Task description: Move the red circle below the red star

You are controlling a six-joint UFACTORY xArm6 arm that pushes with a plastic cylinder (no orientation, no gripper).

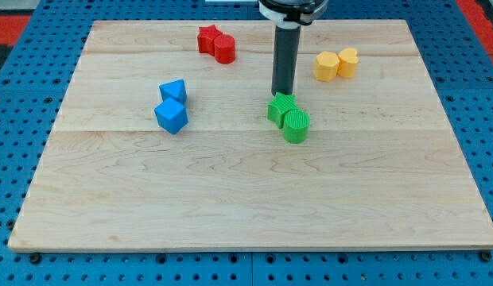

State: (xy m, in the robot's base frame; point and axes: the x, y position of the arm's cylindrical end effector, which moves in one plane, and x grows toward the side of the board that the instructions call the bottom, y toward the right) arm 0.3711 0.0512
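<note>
Wooden board lies on a blue pegboard surface; it carries four pairs of blocks, nothing stacked.

View's left: two blue blocks. Upper blue block sits just above the lower blue block; the two touch or nearly touch. The lower looks cube-like, the upper triangular; exact shape not certain.

Left of centre, near the view's top edge of the board: red star with the red circle touching it on its lower right side. So the circle sits to the right of and slightly below the star, not straight beneath it.

Centre: my tip is the lower end of the straight dark rod. It has no jaws to open or shut and holds nothing. It stands directly above, in the view, the upper green block; contact looks likely, but I cannot tell for certain. A green cylinder touches that block at its lower right. The tip is well apart from the red pair.

View's right: yellow hexagon-like block touching a yellow heart-like block on its right.
</note>
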